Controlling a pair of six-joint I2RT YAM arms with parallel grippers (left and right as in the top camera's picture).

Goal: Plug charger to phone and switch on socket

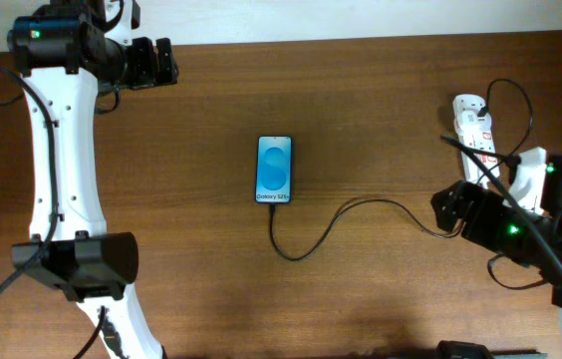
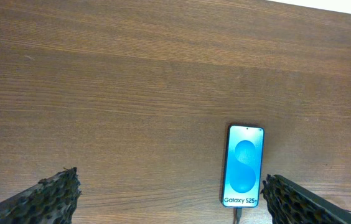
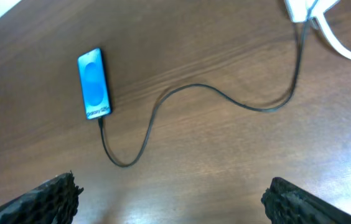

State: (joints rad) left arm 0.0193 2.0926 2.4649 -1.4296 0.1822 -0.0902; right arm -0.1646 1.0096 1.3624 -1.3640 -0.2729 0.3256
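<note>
The phone (image 1: 274, 170) lies flat mid-table, blue screen up, reading "Galaxy S25+"; it also shows in the left wrist view (image 2: 244, 166) and the right wrist view (image 3: 94, 83). The black charger cable (image 1: 339, 214) is plugged into the phone's near end (image 2: 238, 216) and curves right (image 3: 182, 90) toward the white socket strip (image 1: 473, 125) at the right edge, part hidden by my right arm. My left gripper (image 1: 164, 62) is open and empty at the far left. My right gripper (image 1: 444, 209) is open and empty, right of the cable's curve.
A thick white lead (image 3: 340, 43) leaves the socket strip at the top right of the right wrist view. The table's far edge meets a white wall (image 1: 361, 18). My left arm's base (image 1: 77, 264) stands at the near left.
</note>
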